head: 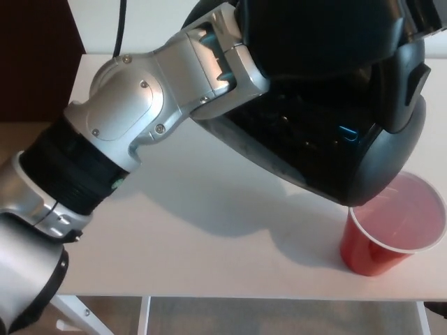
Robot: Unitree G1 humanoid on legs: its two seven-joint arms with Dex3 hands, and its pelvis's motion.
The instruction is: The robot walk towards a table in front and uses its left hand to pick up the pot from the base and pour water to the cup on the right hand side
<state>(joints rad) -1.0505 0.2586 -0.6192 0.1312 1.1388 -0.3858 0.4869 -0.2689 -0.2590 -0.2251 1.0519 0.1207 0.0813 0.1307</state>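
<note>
Left hand [314, 35] grasping the black kettle [335, 132], tilted spout-down over the red cup [394, 234] near the white bench's [209, 230] right front corner.

One pot [328, 132], black and tipped over. One red cup [391, 234]. One white table [209, 237] under both. One robot arm [119, 146] in sight, silver with a black sleeve, and one hand [307, 35] at its end, on the pot. One black cable [120, 28] trailing down at the back of the table. Three white table legs show below the front edge: one slanted leg [80, 310] at the left, one straight leg [143, 315] beside it, one straight leg at the far right.
</note>
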